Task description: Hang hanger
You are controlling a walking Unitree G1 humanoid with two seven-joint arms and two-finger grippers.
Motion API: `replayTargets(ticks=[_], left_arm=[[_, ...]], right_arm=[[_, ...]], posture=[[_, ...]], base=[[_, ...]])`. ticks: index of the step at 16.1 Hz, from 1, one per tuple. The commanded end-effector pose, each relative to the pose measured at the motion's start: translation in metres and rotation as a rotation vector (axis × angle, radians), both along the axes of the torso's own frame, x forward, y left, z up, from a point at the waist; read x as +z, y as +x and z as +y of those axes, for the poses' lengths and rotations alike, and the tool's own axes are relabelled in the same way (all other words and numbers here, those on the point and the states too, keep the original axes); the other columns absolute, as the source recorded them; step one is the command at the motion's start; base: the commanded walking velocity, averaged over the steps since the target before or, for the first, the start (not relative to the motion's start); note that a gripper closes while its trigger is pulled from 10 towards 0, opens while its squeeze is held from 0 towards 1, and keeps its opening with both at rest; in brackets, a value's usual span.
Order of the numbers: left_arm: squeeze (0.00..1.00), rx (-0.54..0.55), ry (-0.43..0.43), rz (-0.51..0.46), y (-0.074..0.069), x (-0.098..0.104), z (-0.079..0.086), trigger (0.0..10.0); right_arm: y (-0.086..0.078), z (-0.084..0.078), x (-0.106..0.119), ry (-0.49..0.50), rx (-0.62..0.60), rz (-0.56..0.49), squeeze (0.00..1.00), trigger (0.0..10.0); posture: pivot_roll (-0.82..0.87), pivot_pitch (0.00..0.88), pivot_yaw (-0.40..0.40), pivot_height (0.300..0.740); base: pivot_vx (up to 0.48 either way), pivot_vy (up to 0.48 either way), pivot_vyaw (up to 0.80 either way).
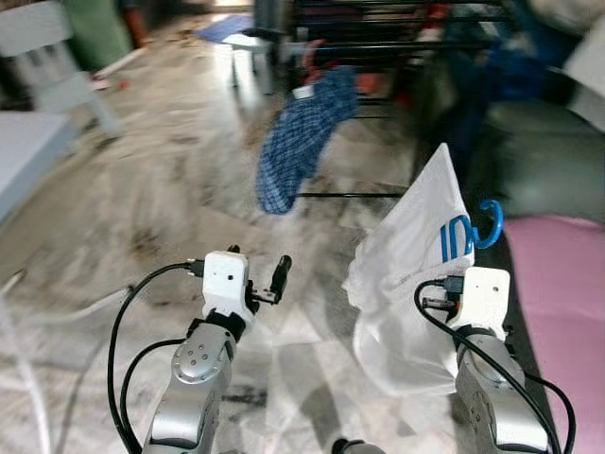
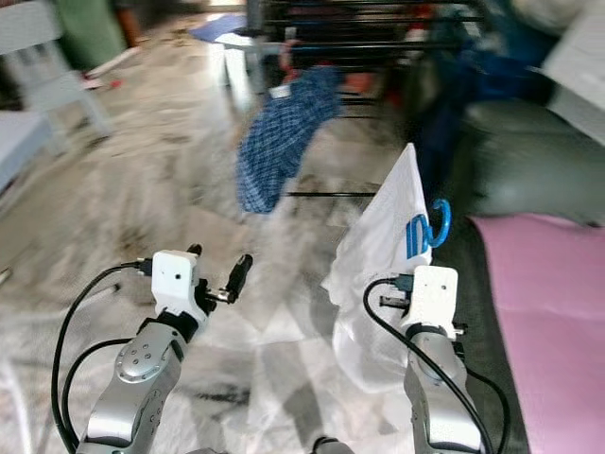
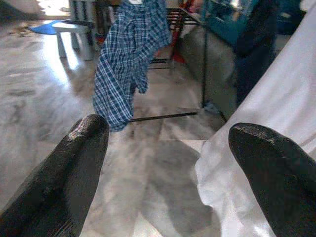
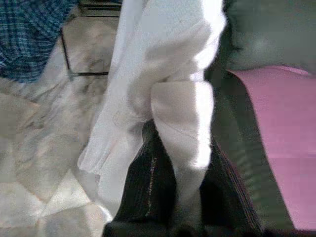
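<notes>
right gripper (image 4: 180, 197) was clamped on a white shirt (image 1: 406, 284) on a blue hanger (image 1: 490, 225), whose hook poked out just above it. left gripper (image 1: 260, 284) hung spread wide with nothing in it, beside the shirt. drying rack (image 1: 397, 38) with a blue plaid shirt (image 1: 298, 142) stood ahead of both.

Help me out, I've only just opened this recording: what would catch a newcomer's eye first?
The white shirt on a blue hanger, held up by the right gripper beside a pink mat. Ahead, a blue plaid shirt hangs from a dark drying rack over the marble floor. The left gripper is open and holds nothing.
</notes>
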State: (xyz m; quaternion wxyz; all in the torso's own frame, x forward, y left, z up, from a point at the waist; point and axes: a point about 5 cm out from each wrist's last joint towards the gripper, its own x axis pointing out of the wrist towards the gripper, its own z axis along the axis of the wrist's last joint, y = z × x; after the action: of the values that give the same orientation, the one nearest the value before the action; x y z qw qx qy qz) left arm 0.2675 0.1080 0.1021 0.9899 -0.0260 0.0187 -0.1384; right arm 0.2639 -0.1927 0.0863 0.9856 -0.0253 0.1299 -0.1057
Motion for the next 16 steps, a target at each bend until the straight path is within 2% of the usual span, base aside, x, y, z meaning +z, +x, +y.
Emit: replayTargets(ticks=[1,4,16], left_arm=[[0.0,0.008,0.0,0.016,-0.0014,-0.0022,0.0039,10.0],[0.0,0.004,-0.003,0.018,-0.0013,-0.0021,0.0023,10.0],[0.0,-0.029,0.015,0.018,-0.0023,-0.0012,-0.0007,10.0]], right_arm=[[0.0031,0.0013,0.0125,-0.004,0.007,-0.055,0.0,10.0],[0.0041,0.0005,0.0137,-0.003,0.007,-0.058,0.0,10.0],[0.0038,0.0046,0.01,0.016,-0.01,-0.052,0.0,10.0]], posture=[[-0.08,0.113,0.032,0.74],[-0.08,0.115,0.033,0.74],[-0.06,0.124,0.051,0.74]], base=[[0.0,0.0,-0.8],[0.0,0.08,-0.59],[0.0,0.027,0.0]])
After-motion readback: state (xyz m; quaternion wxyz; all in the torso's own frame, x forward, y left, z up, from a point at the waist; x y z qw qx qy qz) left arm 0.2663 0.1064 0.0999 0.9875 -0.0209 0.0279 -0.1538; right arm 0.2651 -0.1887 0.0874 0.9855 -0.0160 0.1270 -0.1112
